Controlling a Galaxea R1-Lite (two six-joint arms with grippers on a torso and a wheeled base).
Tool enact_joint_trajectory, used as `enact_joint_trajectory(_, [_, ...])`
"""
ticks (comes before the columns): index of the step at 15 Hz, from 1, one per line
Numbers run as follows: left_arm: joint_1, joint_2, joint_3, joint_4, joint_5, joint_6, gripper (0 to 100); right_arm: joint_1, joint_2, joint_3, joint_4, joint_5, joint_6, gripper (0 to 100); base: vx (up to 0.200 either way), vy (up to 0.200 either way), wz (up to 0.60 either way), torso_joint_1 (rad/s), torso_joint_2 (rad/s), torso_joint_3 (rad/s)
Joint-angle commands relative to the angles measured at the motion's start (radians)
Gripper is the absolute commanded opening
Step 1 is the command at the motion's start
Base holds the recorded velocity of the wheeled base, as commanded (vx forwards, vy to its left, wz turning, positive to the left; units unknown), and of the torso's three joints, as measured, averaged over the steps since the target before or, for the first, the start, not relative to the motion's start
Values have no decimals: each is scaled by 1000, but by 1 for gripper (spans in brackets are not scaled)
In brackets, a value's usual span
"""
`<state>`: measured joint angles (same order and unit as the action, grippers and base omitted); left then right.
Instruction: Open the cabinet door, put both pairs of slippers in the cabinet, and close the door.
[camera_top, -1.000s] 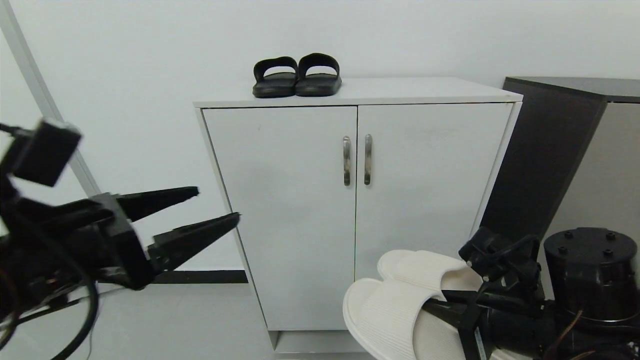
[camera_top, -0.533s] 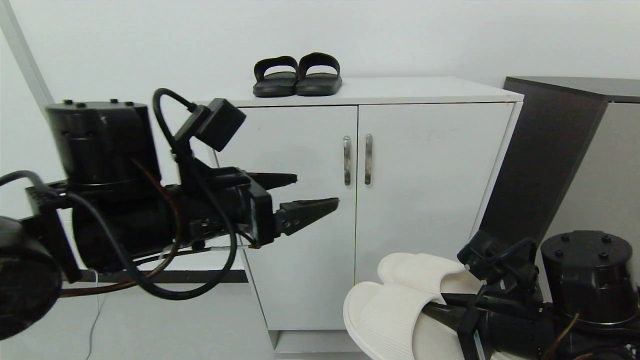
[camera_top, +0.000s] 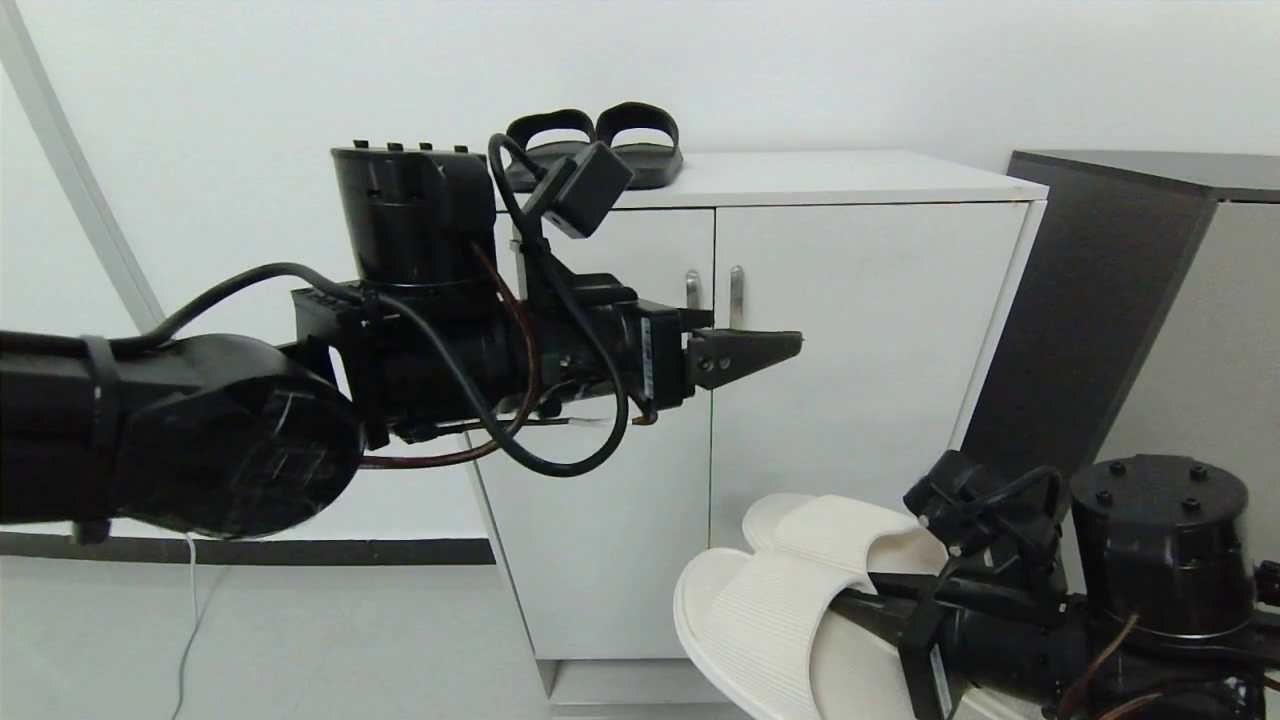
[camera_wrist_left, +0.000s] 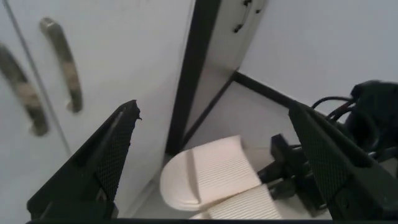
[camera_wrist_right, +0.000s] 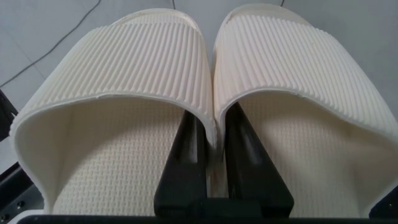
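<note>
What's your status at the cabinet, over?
Left tool open, by the door handles. Right tool shut on white slippers. Cabinet doors shut, black slippers on top.

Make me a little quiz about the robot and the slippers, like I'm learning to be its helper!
1. True or false: both doors of the white cabinet are shut.
2. Where are the black slippers? A) on top of the cabinet B) on the floor C) in the left gripper
3. Fill the gap: the right gripper is shut on a pair of ____ slippers.

Key:
1. True.
2. A.
3. White: it holds the white slippers in front of the cabinet.
</note>
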<state>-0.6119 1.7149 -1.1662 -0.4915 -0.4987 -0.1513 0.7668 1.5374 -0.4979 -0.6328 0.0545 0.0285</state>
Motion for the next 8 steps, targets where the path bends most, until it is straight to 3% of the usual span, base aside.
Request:
enact_joint_trajectory(1, [-2,54,-95,5,-67,-63,100,0,7,1,-4,1,1,0,0,0,0,0,0,0])
enact_joint_trajectory(4, [1,117,-190,7,-90,-125,100,2,7,-2,-4,10,-1,0,0,0,0,0,0,0])
enact_joint_trajectory(8, [29,187,-239,13,-81,-128,100,2,6,1,-4,10,-2,0,0,0,0,0,0,0])
